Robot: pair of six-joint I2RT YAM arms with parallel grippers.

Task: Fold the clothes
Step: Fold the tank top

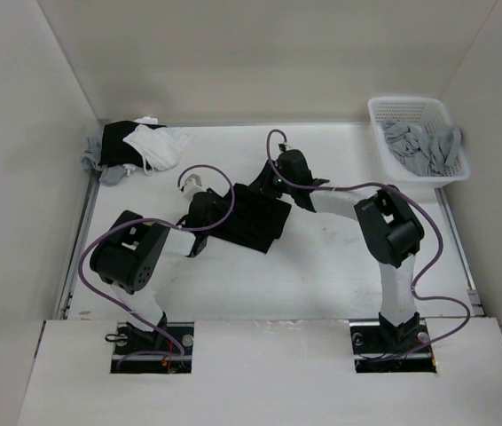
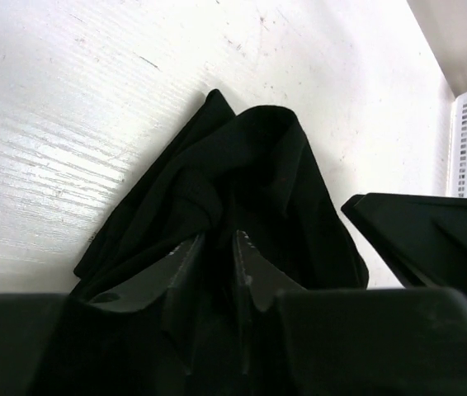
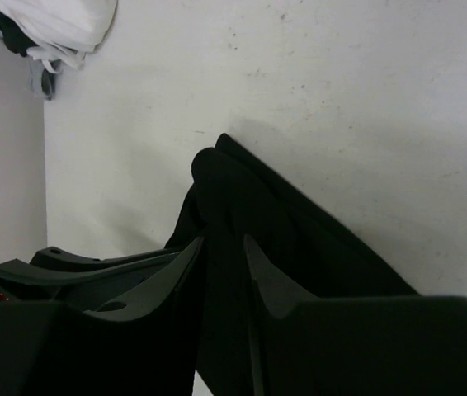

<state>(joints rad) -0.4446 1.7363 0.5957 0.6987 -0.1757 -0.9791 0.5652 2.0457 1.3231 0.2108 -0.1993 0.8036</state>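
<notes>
Black top (image 1: 249, 222) lies crumpled near the middle of the table (image 1: 340, 271), a little left of centre, with both arms reaching over it. Walls close the table on the left, far and right sides. Bare surface runs all round the top: a broad stretch on the near side towards the arm bases, another to the right, and a narrower band on the far side.

A heap (image 1: 140, 146) of white, black and grey garments sits in the far left corner, well apart from the top. A white basket (image 1: 411, 101) holding grey garments (image 1: 424, 146) stands in the far right corner against the right wall.

Left gripper (image 2: 217, 239) is at the top's left edge. Its jaws stand narrowly apart with a raised fold of the black fabric (image 2: 250, 165) pinched between them, the cloth tenting up to the fingers.

Right gripper (image 3: 224, 243) is at the top's far right edge. Its jaws are likewise nearly closed on a ridge of the fabric (image 3: 283, 231), whose straight edge runs off across bare table.
</notes>
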